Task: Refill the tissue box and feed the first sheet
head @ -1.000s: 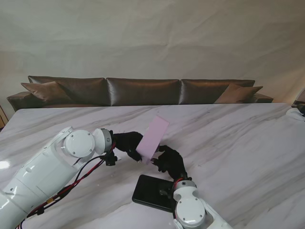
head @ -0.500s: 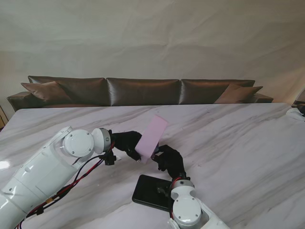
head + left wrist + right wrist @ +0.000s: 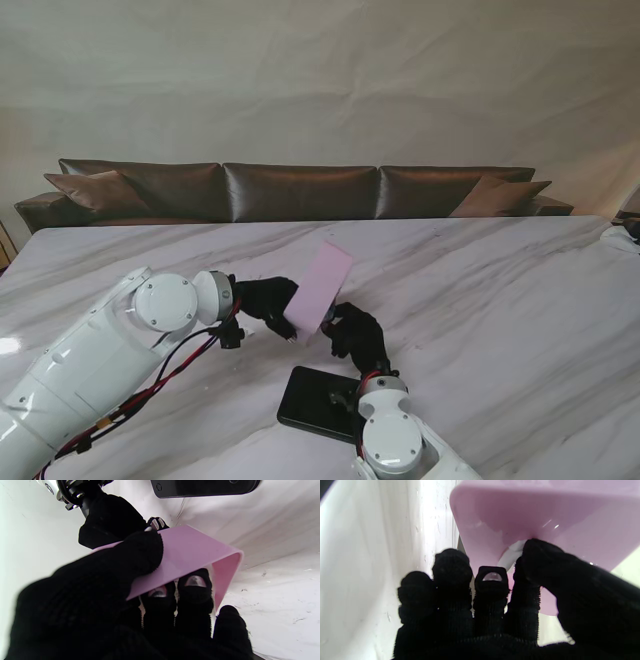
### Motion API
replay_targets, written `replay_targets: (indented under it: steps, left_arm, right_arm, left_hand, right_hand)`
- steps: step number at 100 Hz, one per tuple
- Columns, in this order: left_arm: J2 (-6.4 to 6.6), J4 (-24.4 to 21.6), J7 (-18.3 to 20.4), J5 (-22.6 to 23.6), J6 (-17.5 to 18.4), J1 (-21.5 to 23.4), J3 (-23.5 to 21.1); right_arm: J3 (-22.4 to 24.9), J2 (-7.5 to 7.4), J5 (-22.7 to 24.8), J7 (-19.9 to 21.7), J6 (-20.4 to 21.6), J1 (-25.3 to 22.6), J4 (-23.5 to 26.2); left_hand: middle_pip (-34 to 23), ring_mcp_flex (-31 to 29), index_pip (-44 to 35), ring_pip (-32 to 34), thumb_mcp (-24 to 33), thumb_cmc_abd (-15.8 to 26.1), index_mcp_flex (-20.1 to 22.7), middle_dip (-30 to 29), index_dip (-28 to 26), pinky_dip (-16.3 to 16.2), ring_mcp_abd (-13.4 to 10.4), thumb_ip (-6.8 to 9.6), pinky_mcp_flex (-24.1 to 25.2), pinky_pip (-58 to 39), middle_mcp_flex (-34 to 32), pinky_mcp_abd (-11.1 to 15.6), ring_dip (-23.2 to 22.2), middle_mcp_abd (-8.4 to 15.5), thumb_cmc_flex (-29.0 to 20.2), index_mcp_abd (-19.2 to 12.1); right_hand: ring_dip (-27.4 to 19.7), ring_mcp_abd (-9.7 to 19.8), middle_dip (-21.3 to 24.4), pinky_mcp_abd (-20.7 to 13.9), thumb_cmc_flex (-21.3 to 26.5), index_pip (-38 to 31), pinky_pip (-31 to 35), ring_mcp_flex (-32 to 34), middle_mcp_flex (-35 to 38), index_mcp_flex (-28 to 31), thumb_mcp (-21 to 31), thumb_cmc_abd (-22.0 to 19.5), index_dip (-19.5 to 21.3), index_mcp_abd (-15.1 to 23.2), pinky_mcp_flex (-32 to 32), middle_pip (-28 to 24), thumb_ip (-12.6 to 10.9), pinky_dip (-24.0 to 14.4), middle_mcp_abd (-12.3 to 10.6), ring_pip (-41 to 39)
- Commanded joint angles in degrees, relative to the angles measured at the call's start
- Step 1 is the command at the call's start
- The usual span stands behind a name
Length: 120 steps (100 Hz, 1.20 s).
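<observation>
Stand view: pink box (image 3: 320,291) tilted off the table, left hand (image 3: 268,300) clamped on its side, right hand (image 3: 356,335) pinching white tissue (image 3: 512,552) at its slot — refill seemingly done, first sheet not yet fed.

Tilted pink box (image 3: 318,291) between robot hands

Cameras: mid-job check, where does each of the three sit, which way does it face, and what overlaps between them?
Stand view: above the shoulders, looking down the marble table toward a sofa; both arms, left hand and right hand show.
Left wrist view: looks along the gloved left hand gripping the pink tissue box; black lid and right hand beyond.
Right wrist view: looks along the right hand at the box's opening, pinching white tissue.
Shared: all three show the pink box.
</observation>
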State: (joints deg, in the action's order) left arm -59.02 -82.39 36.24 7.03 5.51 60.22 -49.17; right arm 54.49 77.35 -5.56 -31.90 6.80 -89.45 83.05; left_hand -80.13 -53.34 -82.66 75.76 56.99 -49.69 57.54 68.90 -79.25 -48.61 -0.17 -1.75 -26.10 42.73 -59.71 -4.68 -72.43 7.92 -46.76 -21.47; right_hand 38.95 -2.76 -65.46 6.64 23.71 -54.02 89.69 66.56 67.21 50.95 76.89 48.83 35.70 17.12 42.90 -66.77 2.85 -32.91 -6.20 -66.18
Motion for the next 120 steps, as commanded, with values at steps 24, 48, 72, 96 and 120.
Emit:
replay_targets:
  steps: [24, 48, 72, 96, 120]
  left_arm:
    - [-0.21, -0.80, 0.63, 0.15, -0.72, 0.19, -0.24]
    - [-0.24, -0.95, 0.56, 0.12, -1.00, 0.22, -0.20]
    - [-0.27, -0.91, 0.50, 0.10, -1.07, 0.13, -0.10]
    - [-0.11, -1.35, 0.84, 0.30, -1.34, 0.45, -0.62]
    - [-0.10, -1.34, 0.88, 0.28, -1.27, 0.49, -0.58]
  right_arm:
    - [0.98, -0.19, 2.07, -0.04, -2.54, -1.68, 1.85]
    - [2.36, -0.56, 3.16, -0.25, -4.75, -2.88, 3.19]
    - [3.42, -0.89, 3.92, -0.16, -6.00, -3.65, 4.09]
    - [5.15, -1.38, 5.46, 0.08, -8.54, -4.68, 5.32]
    - [6.51, -1.77, 6.63, 0.53, -10.67, -5.31, 6.35]
  left_hand:
    - [3.50, -1.76, -0.21, 0.21, 6.39, 5.38, 0.46, -2.95, -1.26, -0.92, -0.13, 4.25, -0.24, -130.55, -1.72, 2.39, 0.19, 1.69, -3.11, -3.17]
    - [3.58, -1.76, -0.21, 0.20, 6.35, 5.42, 0.46, -2.92, -1.26, -0.91, -0.12, 4.26, -0.29, -130.54, -1.60, 2.36, 0.19, 1.77, -3.07, -3.17]
    - [3.60, -1.76, -0.21, 0.20, 6.33, 5.38, 0.46, -2.89, -1.26, -0.91, -0.12, 4.27, -0.29, -130.55, -1.60, 2.36, 0.18, 1.77, -3.04, -3.17]
    - [3.61, -1.76, -0.21, 0.19, 6.29, 5.46, 0.46, -2.88, -1.26, -0.90, -0.12, 4.30, -0.29, -130.55, -1.60, 2.36, 0.18, 1.77, -3.04, -3.17]
    - [3.61, -1.76, -0.21, 0.20, 6.33, 5.38, 0.46, -2.87, -1.26, -0.90, -0.12, 4.31, -0.29, -130.55, -1.61, 2.36, 0.18, 1.77, -3.07, -3.17]
  right_hand:
    - [0.89, 1.32, -2.81, -2.15, -1.23, -6.85, 3.67, 1.71, 2.53, 7.37, 7.37, 3.82, 8.30, 5.29, 0.29, -6.21, -9.33, -1.25, 1.78, -4.42]
    - [1.06, 1.78, -3.13, -2.24, -1.22, -6.81, 3.88, 1.76, 2.46, 7.72, 7.36, 4.13, 9.38, 5.11, 0.32, -7.34, -11.18, -1.39, 2.10, -5.07]
    - [1.12, 1.99, -3.21, -2.35, -1.15, -6.77, 3.93, 1.67, 2.32, 7.78, 7.17, 4.17, 10.16, 5.17, 0.35, -7.73, -11.87, -1.44, 2.32, -5.35]
    - [1.10, 2.06, -3.16, -2.36, -1.08, -6.53, 3.93, 1.64, 2.31, 7.80, 6.84, 4.08, 10.47, 5.19, 0.35, -7.77, -12.08, -1.46, 2.28, -5.39]
    - [1.07, 2.10, -3.09, -2.40, -1.14, -6.22, 3.91, 1.60, 2.22, 7.62, 6.38, 3.82, 10.66, 5.28, 0.34, -7.69, -12.16, -1.46, 2.18, -5.39]
